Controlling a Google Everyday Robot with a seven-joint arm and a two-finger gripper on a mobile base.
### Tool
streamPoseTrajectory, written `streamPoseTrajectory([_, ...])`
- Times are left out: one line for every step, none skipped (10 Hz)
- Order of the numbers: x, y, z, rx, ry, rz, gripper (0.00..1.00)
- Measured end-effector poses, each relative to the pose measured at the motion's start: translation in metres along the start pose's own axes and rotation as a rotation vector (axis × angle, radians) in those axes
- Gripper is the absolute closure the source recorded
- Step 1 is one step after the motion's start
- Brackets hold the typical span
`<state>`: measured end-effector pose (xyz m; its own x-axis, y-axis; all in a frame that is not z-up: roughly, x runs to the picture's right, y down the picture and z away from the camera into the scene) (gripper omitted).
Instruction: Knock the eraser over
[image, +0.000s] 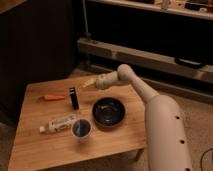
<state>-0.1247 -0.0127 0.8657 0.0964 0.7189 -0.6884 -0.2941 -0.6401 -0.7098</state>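
Observation:
The eraser is a small thin black block with a paler edge. It stands upright near the middle of the wooden table. My gripper is on the end of the white arm, above the table's far side. It is up and to the right of the eraser, a short gap away, not touching it.
A slim orange stick lies left of the eraser. A white labelled tube and a blue cup sit in front of it. A black round dish sits to its right. Dark cabinets and a shelf stand behind the table.

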Motion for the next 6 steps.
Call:
streamPoseTrajectory([0.0012, 0.0006, -0.0008, 0.004, 0.003, 0.000, 1.00])
streamPoseTrajectory([0.0031, 0.0014, -0.0026, 0.007, 0.006, 0.000, 1.00])
streamPoseTrajectory([0.0049, 0.0024, -0.0022, 0.009, 0.012, 0.000, 1.00])
streamPoseTrajectory([0.0068, 0.0027, 0.0004, 0.011, 0.020, 0.001, 1.00])
streamPoseTrajectory([0.0083, 0.0022, 0.0013, 0.011, 0.026, 0.003, 1.00])
streamPoseTrajectory([0.0103, 0.0001, 0.0017, 0.007, 0.031, 0.008, 1.00])
